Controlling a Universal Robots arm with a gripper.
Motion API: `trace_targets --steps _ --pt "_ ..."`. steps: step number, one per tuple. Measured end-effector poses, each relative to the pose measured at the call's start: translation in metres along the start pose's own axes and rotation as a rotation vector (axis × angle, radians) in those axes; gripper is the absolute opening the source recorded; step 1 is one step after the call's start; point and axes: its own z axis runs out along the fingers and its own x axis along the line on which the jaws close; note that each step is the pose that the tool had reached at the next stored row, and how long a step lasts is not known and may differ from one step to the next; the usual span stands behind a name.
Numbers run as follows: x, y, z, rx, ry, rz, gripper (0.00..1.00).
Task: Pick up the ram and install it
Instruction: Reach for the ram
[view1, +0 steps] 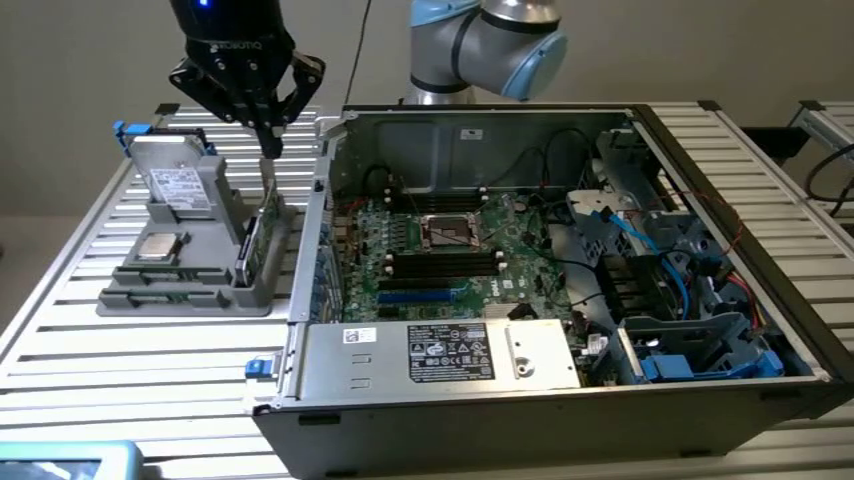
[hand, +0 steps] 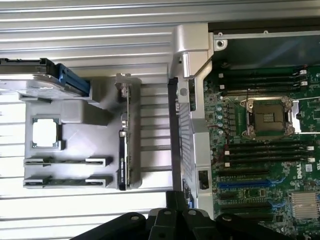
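Slatted metal tabling (view1: 74, 335) (hand: 100, 30) is seen under everything, with an open computer case (view1: 534, 405) (hand: 192, 55) set on it and a grey holder (view1: 187, 297) (hand: 80, 132) placed just beside the case, on the exterior view's left.

The gripper (view1: 272, 150) (hand: 175, 197) is seen clenched shut, its black fingers brought together to a point. It is held above the far end of the holder, on the side nearest the case wall. The arm (view1: 481, 40) is seen behind the case.

The ram (view1: 271, 220) (hand: 129, 140) is found below the gripper and apart from it. It is stood on its long edge in a slot of the holder, across the holder's near end. In the wrist view the closed tips are seen over the slats between the holder and the case, so the ram is placed to one side of them, not between them.

Further back on the holder, a square silver chip (view1: 160, 246) (hand: 45, 134) is laid flat in a recess, and a drive (view1: 174, 185) (hand: 25, 82) is propped at the far end.

Inside the case, the green board (view1: 407, 235) (hand: 250, 195) is exposed, with its socket (view1: 451, 232) (hand: 266, 117) open and black slots (view1: 441, 266) (hand: 265, 150) lined up beside the socket.
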Motion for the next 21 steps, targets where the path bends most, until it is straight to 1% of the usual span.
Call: trace_targets --steps 5,21 --pt "0.021 -0.002 0.0012 -0.0001 0.0 -0.002 0.11" --pt "0.094 -0.0072 0.0044 -0.0001 0.0001 -0.003 0.11"
